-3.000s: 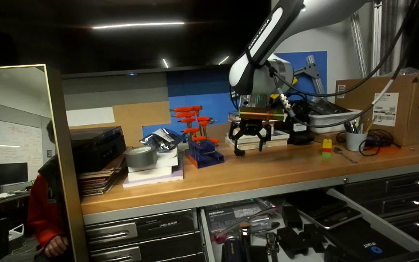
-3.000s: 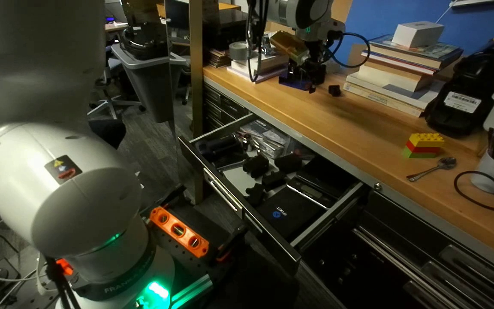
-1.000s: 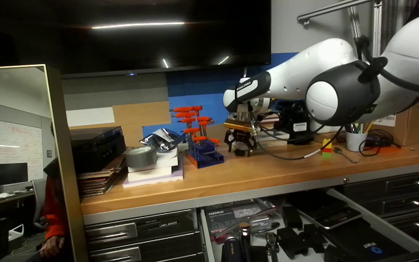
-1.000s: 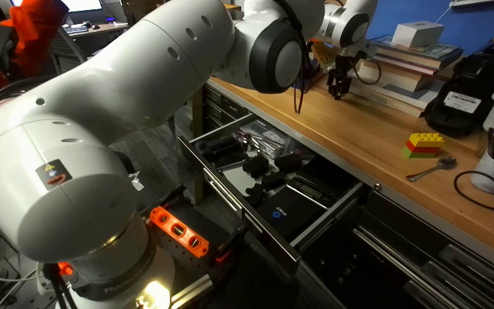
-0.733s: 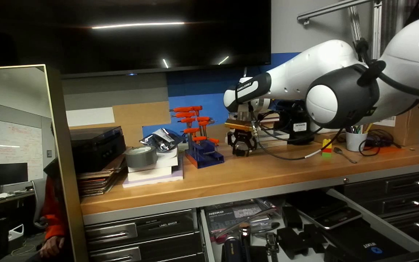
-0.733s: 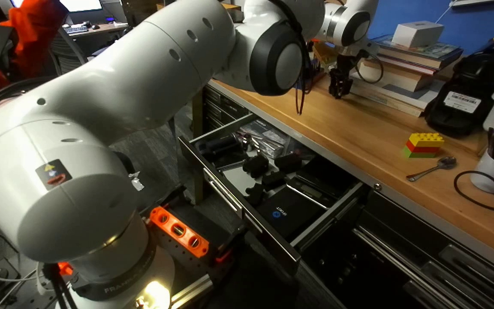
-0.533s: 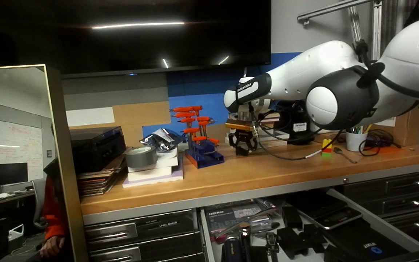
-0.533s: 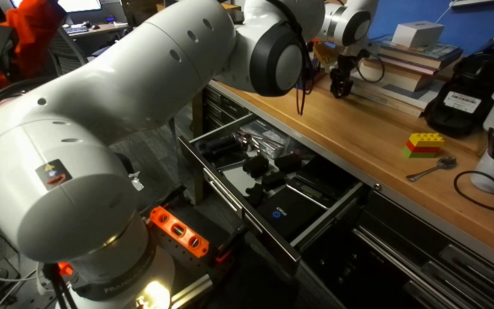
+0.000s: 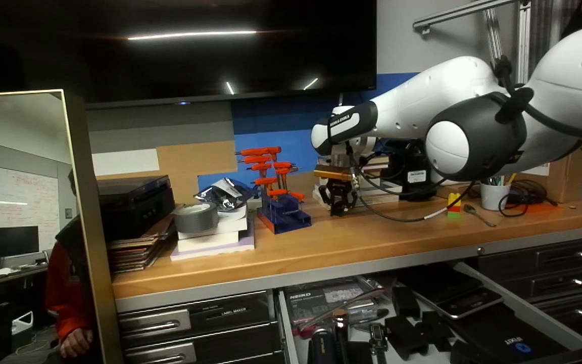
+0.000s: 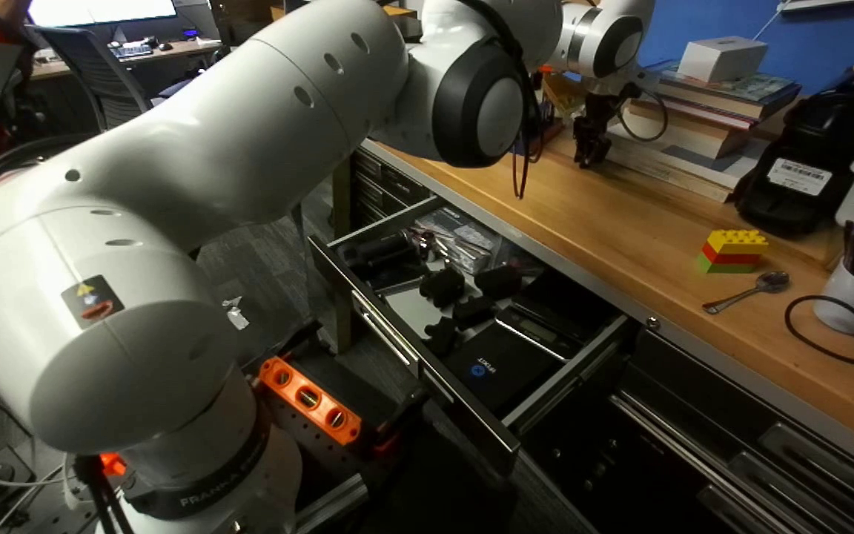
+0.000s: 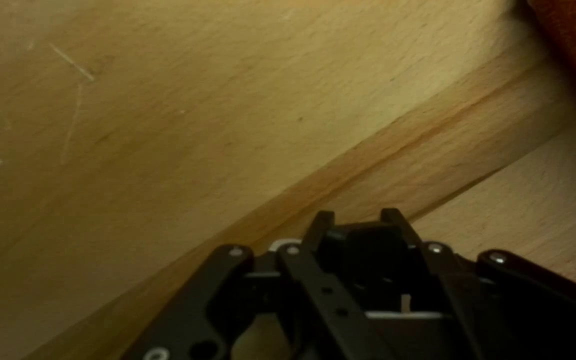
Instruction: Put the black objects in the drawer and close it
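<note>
Down at the bench top, in front of the book stack, my gripper (image 9: 340, 208) is shut on a small black object (image 11: 368, 245). In the wrist view that black object fills the space between the two fingers (image 11: 393, 216) and is dark, so its outline is hard to read. From the exterior views the fingers mostly cover it. Below the bench the drawer (image 10: 569, 374) is pulled out. Inside it, several black blocky pieces (image 10: 497, 280) lie on the pale floor, along with other items.
Close to the gripper stand the red-handled hex-key rack (image 9: 285, 212) and the stacked books (image 10: 679, 152). Along the bench are a toy brick stack (image 10: 732, 252), a spoon (image 10: 749, 291) and a pen cup (image 9: 494, 196). A flat black scale (image 10: 534, 331) lies in the drawer.
My gripper has come down to the bench, and over the last second its fingers have drawn together around the black object. The drawer has not moved. A person at the edge has shifted.
</note>
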You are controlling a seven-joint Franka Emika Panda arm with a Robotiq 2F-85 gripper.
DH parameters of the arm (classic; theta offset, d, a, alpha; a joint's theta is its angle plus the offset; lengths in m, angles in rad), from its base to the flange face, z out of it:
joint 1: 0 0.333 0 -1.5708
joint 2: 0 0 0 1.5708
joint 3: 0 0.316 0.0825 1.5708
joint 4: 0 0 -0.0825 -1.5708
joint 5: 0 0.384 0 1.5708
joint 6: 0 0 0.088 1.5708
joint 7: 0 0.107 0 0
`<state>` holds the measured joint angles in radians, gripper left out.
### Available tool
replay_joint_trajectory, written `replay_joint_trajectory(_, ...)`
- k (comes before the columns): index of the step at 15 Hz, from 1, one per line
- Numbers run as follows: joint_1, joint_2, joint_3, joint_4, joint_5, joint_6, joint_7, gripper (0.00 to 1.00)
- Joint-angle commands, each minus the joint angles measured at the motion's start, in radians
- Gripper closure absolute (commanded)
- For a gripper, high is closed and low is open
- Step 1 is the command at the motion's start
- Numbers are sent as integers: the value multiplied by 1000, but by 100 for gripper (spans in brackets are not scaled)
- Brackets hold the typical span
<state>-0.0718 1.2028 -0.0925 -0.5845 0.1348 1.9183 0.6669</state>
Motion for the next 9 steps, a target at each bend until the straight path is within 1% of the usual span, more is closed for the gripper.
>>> replay_joint_trajectory(1,-15,-14,-17,-7,-22,-53,-41,83)
replay_joint_trajectory(4,-39,-51,-8,-44,-20,-127,-109,84)
replay_joint_trajectory(9,-104,-123,41,-118,24,-282,-303,84)
